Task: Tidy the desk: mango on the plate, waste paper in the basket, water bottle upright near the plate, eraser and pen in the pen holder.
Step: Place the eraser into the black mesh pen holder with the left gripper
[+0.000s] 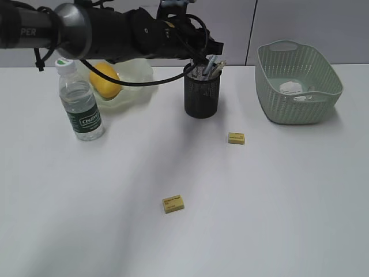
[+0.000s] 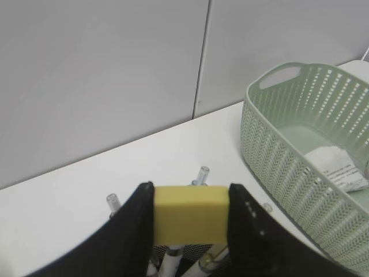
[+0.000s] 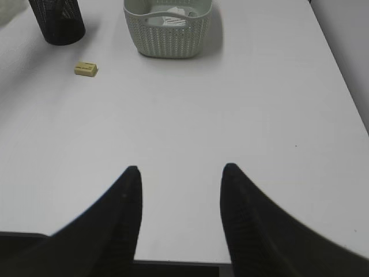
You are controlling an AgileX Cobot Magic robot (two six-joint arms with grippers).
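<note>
Along the surface's (image 1: 277, 202) far edge, the left arm's jaws clamp a yellow eraser (image 2: 190, 213) above the pen holder (image 1: 202, 92), pens (image 1: 211, 65) crowding its mouth. Two more erasers (image 1: 173, 203) lie mid-surface. Right jaws hang half-spread, empty.

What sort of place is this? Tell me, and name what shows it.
Probably an office or lab desk set up for a tidying trial: a plain white desk, a black mesh pen holder with pens, and grey partition panels behind.

A pale grey panelled wall (image 1: 300, 23) with vertical seams stands behind, evenly lit.
</note>
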